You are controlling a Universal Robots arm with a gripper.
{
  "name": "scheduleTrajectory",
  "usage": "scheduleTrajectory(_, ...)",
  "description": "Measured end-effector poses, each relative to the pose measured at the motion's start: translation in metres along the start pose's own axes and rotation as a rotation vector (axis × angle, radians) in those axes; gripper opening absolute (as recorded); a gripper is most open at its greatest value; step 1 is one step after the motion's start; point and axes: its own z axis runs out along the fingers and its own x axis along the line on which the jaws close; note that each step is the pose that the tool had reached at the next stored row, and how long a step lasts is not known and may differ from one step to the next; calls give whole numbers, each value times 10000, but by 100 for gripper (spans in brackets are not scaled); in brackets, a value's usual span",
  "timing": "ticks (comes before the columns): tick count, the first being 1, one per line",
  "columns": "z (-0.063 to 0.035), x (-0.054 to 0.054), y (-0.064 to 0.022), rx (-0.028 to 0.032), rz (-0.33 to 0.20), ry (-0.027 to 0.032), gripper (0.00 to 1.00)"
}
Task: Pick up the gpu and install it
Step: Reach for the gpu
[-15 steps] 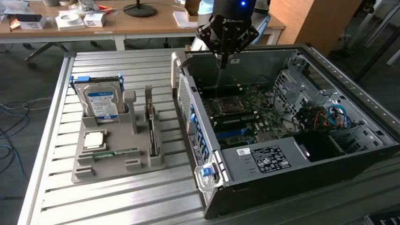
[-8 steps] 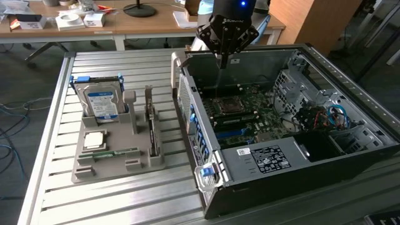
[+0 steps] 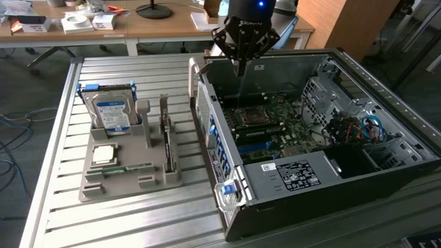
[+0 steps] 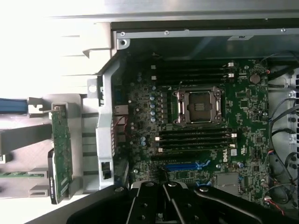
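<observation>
Edges look the safest hold on the gpu [image 3: 167,135]: a thin dark-green board studded with small parts, likely light, stiff and fragile. It stands on edge in the grey holder [image 3: 103,188] on the worktop [image 3: 138,222], beside the open case [image 3: 262,206]. The hand [image 3: 239,70] hovers above the case, fingers together, empty.

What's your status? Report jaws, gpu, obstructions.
Jaws shut, empty, above the open computer case. Gpu standing on edge in the grey holder, untouched. Blue motherboard slot bare; nothing seen in the way.
</observation>
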Motion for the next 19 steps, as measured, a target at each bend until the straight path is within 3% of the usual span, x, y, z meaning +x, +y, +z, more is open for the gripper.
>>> scheduleTrajectory(19,8,334,-20,1,2,16,11)
